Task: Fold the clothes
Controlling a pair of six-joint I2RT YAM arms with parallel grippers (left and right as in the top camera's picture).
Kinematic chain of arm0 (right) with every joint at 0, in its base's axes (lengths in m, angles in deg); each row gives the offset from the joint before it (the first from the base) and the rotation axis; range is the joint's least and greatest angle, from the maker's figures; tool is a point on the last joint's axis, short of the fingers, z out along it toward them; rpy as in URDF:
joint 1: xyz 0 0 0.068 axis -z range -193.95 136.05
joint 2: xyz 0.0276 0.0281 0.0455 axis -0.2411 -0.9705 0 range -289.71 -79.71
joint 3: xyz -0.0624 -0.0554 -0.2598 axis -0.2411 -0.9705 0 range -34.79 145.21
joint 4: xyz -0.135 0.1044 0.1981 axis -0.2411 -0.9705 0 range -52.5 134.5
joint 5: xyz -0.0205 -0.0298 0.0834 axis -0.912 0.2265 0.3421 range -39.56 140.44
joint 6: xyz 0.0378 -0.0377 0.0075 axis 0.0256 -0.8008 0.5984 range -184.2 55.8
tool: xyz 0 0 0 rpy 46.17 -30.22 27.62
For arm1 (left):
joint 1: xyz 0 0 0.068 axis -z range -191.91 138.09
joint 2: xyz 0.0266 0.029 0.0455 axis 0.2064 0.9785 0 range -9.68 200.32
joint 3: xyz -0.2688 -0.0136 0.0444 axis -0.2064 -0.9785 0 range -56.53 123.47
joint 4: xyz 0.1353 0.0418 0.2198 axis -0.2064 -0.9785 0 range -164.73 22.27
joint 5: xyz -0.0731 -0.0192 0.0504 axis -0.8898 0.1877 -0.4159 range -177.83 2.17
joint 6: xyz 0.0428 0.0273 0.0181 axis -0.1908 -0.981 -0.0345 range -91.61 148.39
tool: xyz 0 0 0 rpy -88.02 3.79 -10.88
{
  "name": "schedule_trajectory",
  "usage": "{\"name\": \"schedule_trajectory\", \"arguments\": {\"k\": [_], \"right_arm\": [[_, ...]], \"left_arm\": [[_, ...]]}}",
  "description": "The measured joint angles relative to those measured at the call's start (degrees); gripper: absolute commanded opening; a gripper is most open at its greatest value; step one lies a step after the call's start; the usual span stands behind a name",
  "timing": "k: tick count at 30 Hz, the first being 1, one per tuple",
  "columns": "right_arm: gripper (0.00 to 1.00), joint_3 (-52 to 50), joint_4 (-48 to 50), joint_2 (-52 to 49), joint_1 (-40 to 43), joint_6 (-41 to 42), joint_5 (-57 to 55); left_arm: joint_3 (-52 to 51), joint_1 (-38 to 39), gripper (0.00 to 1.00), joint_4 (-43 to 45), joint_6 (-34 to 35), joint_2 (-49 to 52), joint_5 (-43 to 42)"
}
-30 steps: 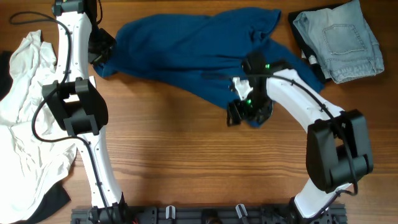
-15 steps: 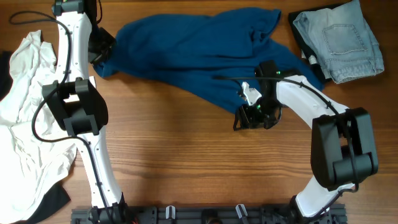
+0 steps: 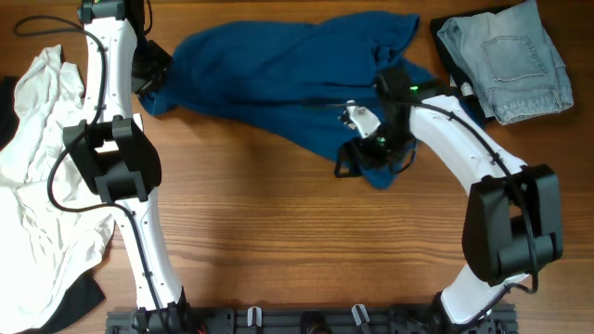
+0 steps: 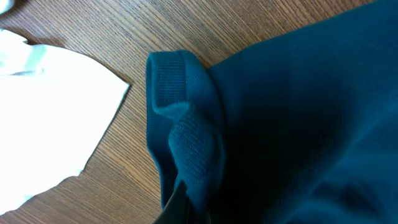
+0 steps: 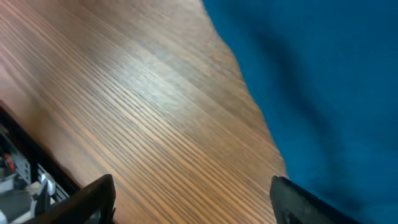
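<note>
Fingers (image 5: 93, 200) of your right gripper (image 5: 191, 186) stand spread wide with nothing between them. One hangs over bare table (image 5: 124, 93), the other over the lower hem of the blue sweatshirt (image 3: 278, 74). That sweatshirt sprawls unfolded across the table's 12 o'clock side, its lower corner reaching toward 3 o'clock under your right wrist. Your left gripper (image 3: 151, 74) sits at the ribbed cuff (image 4: 177, 93) around 10 o'clock; it is clamped there. Close now and you would shut on air above the cloth and miss. Drag toward 1 o'clock and the cloth could shove the folded jeans (image 3: 510, 60). With the left gripping, a hard pull would stretch the sleeve.
</note>
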Motion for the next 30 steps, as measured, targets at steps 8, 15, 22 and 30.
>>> {"name": "schedule_trajectory", "arguments": {"k": [8,15,22,30], "right_arm": [[0.72,-0.59,1.84,0.00,5.88,0.68,-1.31],[0.79,-2.69,2.86,0.00,4.61,13.90,-17.75],[0.83,-4.37,3.78,-0.13,2.34,16.06,-20.06],[0.52,-4.87,5.03,-5.11,-2.71,16.85,-20.46]], "left_arm": [[0.00,0.00,0.04,0.39,0.00,0.00,-0.04],[0.00,0.00,0.04,0.61,0.00,0.00,-0.04],[0.00,0.00,0.04,0.63,0.00,0.00,-0.07],[0.00,0.00,0.04,0.63,0.00,0.00,-0.07]]}}
